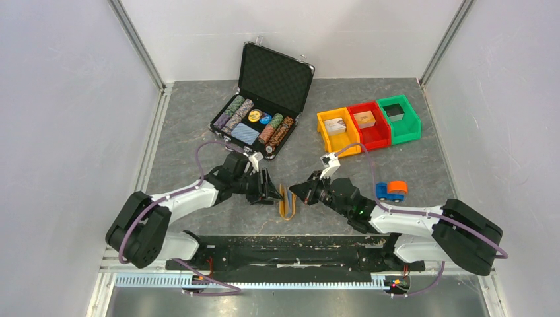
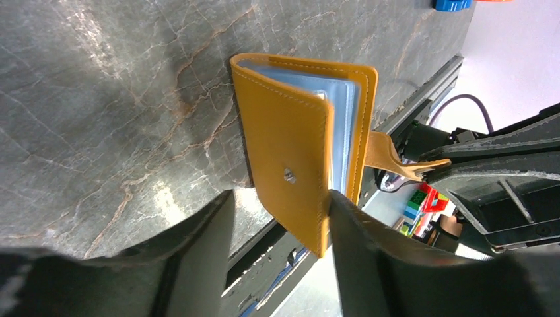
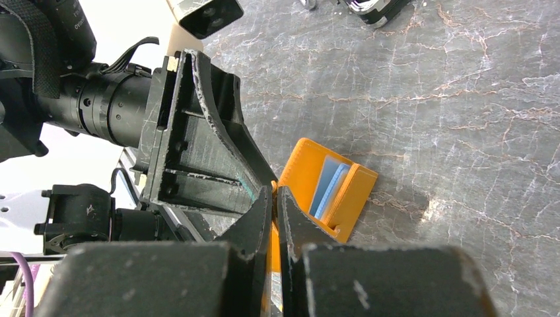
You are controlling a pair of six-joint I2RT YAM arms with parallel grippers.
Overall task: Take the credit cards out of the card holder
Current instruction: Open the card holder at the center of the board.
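Observation:
The orange card holder (image 1: pixel 287 202) is between my two grippers near the table's front middle, half open. In the left wrist view its front cover (image 2: pixel 290 152) with a metal snap lies between my left gripper's (image 2: pixel 280 198) spread fingers. The right finger (image 2: pixel 370 251) touches the cover's edge and the left finger stands apart. A light blue card edge (image 3: pixel 328 185) shows inside the holder (image 3: pixel 350 195). The grey-beige card is hidden. My right gripper (image 3: pixel 275 191) is shut on the holder's orange closing tab (image 2: pixel 386 155). In the top view the left gripper (image 1: pixel 272 193) and right gripper (image 1: pixel 298 190) face each other.
An open black chip case (image 1: pixel 264 112) with chips and a blue deck stands at the back. Orange (image 1: pixel 337 129), red (image 1: pixel 368 123) and green (image 1: pixel 399 117) bins stand at the back right. A blue and orange toy (image 1: pixel 391 191) lies beside the right arm.

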